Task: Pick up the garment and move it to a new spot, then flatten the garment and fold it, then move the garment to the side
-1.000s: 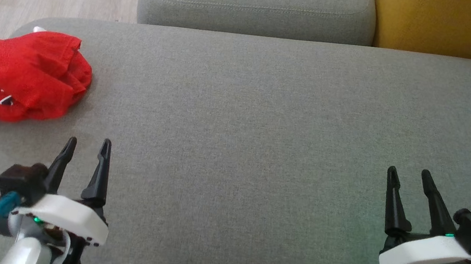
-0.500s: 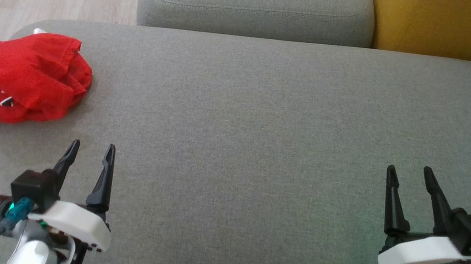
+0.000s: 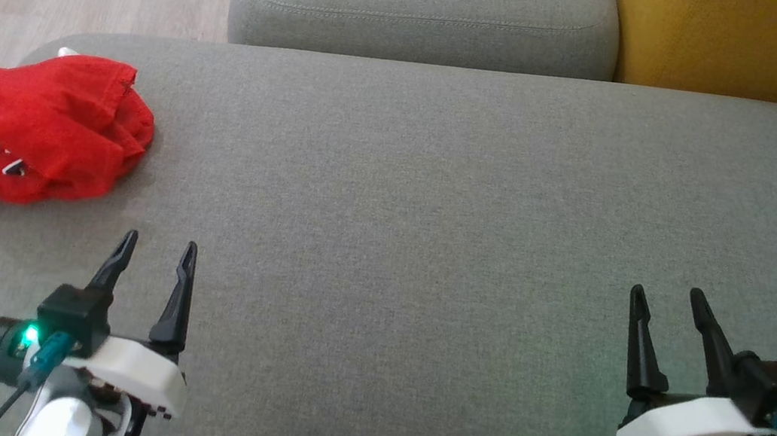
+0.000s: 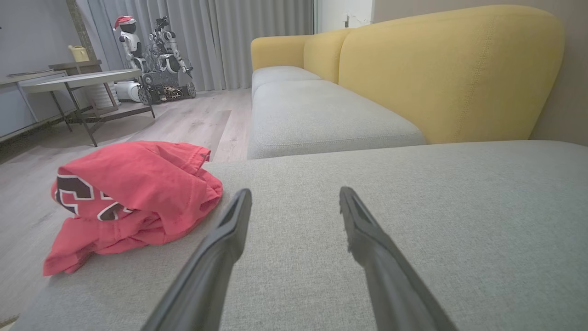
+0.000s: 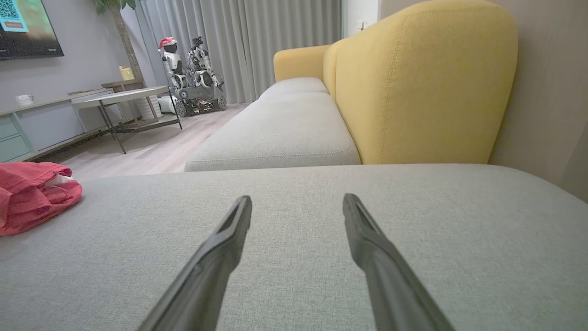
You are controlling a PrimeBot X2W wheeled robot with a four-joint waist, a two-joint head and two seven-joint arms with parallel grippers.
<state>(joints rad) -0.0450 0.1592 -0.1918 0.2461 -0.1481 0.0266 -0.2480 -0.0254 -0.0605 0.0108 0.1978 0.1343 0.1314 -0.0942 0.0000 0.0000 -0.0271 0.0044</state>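
Garment [image 3: 36, 130], red and crumpled in a heap, lies at your 10 o'clock on the left edge of the grey sofa cushion [image 3: 399, 197]. Your left gripper [image 3: 160, 241] is at 7 o'clock, near the cloth but not touching it, fingers spread and holding nothing. Your right gripper [image 3: 666, 291] is at 5 o'clock, well apart, likewise released and empty. A yellow backrest [image 3: 748, 40] shows at 1 o'clock.
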